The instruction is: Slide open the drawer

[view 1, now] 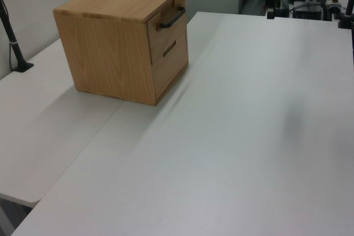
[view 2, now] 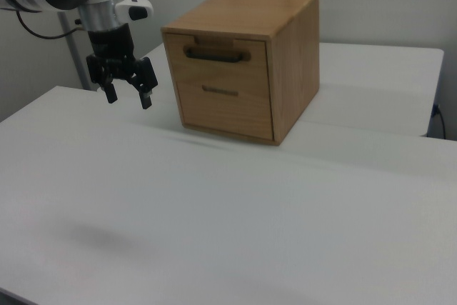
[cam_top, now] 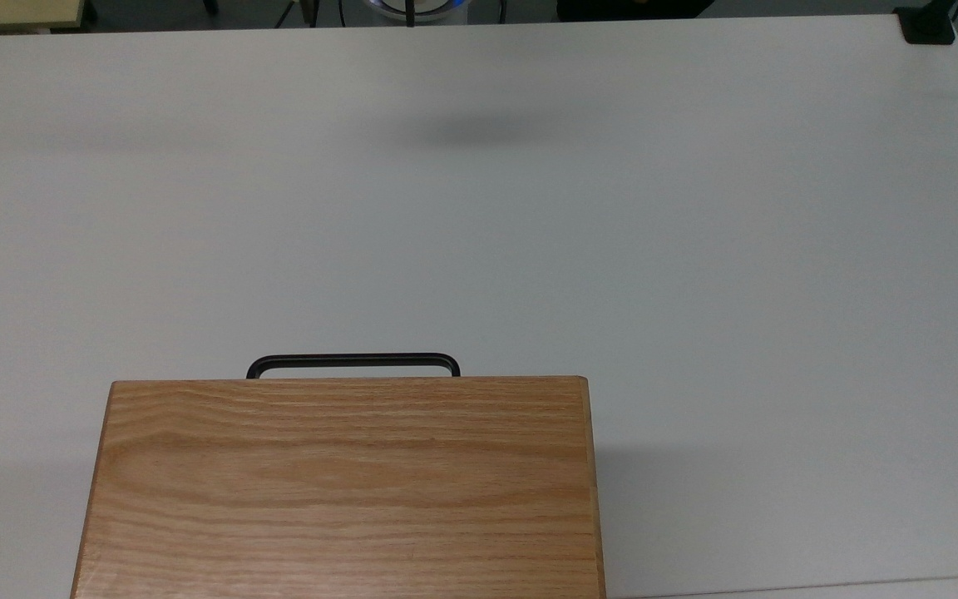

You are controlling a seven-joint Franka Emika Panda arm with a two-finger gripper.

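The drawer (view 2: 224,57) sits shut at the top of the wooden cabinet (view 2: 243,62) on the tabletop (view 2: 214,219), likely stiff and light-sliding, best hooked by its black handle (view 2: 216,53), the gripper (view 2: 128,96) hanging beside the cabinet, jaws open.

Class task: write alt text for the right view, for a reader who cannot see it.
A white robot arm's black gripper, open, hangs above a white table, at the right view's left of a wooden cabinet. The cabinet's top drawer has a black bar handle and sits closed; a lower drawer front with a small slot lies beneath it.
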